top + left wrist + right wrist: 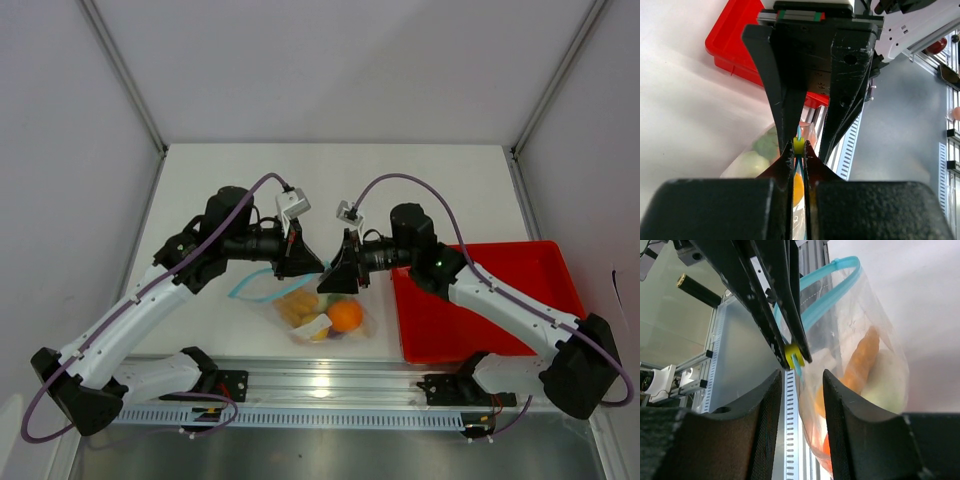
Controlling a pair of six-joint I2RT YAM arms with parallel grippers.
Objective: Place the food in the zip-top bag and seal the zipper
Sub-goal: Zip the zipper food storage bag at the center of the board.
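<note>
The zipper [832, 295] is not sealed: in the right wrist view its 2 blue strips gape apart above the yellow slider [794, 356]. The left fingers [781, 167] are closed, pinching the strip right at that slider. If the thin strip slides out of that pinch, the zip-top bag [880, 340] would sag and the food [862, 360] could roll toward the open mouth. The right fingers [767, 405] stand apart, holding nothing. Should they close beside the slider rather than on it, a pull would likely tug plastic without sealing anything.

From above, both pairs of fingers meet tip to tip over the table [220, 190]. The bag with its food lies at their 6 o'clock, the unsealed blue loop at 8 o'clock and the red tray [500, 300] at 3 o'clock. The bag's edge hangs within the right fingers' gap; whether it touches either one I cannot tell.
</note>
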